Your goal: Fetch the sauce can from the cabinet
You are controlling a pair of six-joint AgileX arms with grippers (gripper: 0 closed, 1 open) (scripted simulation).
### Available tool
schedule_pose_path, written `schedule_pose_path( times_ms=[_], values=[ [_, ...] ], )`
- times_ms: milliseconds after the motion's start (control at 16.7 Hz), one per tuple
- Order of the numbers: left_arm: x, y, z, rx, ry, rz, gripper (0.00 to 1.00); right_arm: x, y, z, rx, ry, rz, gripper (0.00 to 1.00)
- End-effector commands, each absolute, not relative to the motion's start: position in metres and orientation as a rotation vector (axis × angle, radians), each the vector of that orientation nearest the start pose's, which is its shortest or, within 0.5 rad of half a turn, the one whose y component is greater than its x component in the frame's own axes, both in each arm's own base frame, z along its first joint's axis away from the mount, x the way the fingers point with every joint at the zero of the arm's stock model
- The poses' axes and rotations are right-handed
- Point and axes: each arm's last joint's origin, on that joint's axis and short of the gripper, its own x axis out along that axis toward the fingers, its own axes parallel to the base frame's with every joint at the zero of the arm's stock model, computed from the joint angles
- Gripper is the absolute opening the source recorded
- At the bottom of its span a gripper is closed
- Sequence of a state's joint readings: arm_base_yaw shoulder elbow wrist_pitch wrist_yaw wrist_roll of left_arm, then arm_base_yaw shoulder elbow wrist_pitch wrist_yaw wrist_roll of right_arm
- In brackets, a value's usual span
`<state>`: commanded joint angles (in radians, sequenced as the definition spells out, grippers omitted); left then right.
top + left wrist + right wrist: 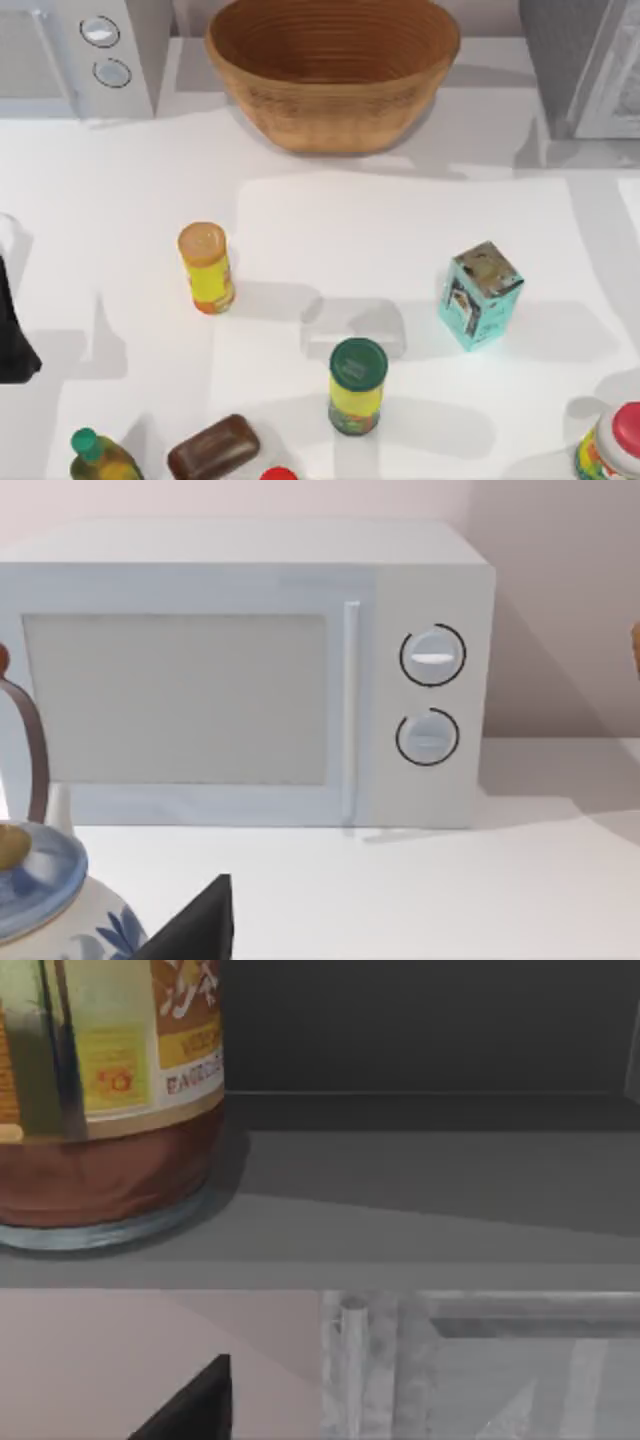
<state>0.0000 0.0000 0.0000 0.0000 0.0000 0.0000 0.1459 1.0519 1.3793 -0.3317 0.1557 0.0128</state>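
From above, the grey cabinet (580, 65) sits at the counter's (330, 215) far right corner. My left wrist camera faces a white microwave (245, 670). My right wrist camera shows the sauce can (105, 1095) upright on the cabinet shelf (420, 1210), its label lettering unreadable. I cannot tell either tool's state.

The middle of the table (330, 215) lies open between the orange-capped bottle (206, 267) at left and the teal carton (480, 294) at right. The basket (333, 72) blocks the far centre. On the grey shelf (430, 1200) (inside the cabinet (580, 65), far right) room stays open beside the sauce can (100, 1100).
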Motion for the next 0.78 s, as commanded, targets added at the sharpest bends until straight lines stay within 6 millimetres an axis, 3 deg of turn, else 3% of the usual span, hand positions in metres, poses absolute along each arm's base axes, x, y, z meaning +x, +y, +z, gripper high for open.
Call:
schedule_pose_path(
  times_ms=[180, 360, 780],
  values=[
    [0.106, -0.001, 0.160, 0.000, 0.000, 0.000, 1.00, 0.233, 0.039, 0.495, 0.000, -0.005, -0.001, 1.00],
    [0.106, -0.001, 0.160, 0.000, 0.000, 0.000, 1.00, 0.252, 0.046, 0.508, 0.000, -0.001, 0.000, 1.00],
    [0.106, -0.001, 0.160, 0.000, 0.000, 0.000, 1.00, 0.256, 0.047, 0.511, 0.001, -0.004, -0.003, 1.00]
  ],
)
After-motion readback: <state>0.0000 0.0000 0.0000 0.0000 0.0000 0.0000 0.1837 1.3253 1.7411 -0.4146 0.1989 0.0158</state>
